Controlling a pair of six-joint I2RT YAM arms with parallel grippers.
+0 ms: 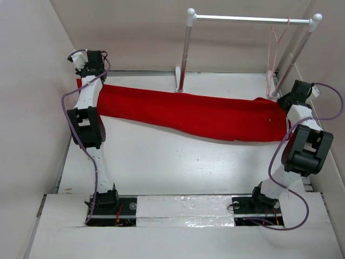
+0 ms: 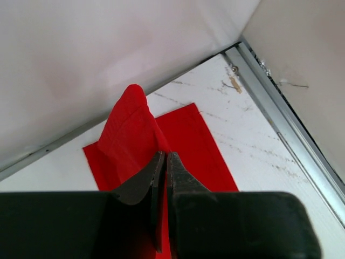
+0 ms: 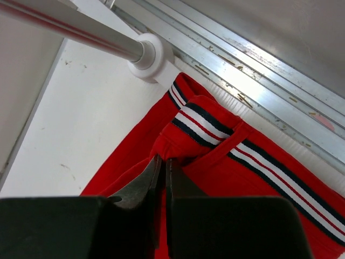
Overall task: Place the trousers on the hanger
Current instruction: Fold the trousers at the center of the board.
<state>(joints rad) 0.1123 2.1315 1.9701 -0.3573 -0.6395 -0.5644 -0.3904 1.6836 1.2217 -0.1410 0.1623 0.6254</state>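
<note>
The red trousers (image 1: 205,114) lie stretched across the table from far left to far right. My left gripper (image 1: 88,73) is shut on the leg end, and a fold of that red cloth (image 2: 129,129) stands up ahead of its fingertips (image 2: 165,156). My right gripper (image 1: 284,102) is shut on the waist end, pinching the cloth just below the striped waistband (image 3: 202,125) at its fingertips (image 3: 163,160). The pale pink hanger (image 1: 276,40) hangs by its hook from the right end of the rack's silver bar, above and behind the right gripper.
A white-posted rack with a silver bar (image 1: 248,19) stands at the back; its left post (image 1: 183,59) rises behind the trousers and its right post foot (image 3: 151,54) sits beside the waistband. Enclosure walls and a metal rail (image 2: 285,124) bound the table closely.
</note>
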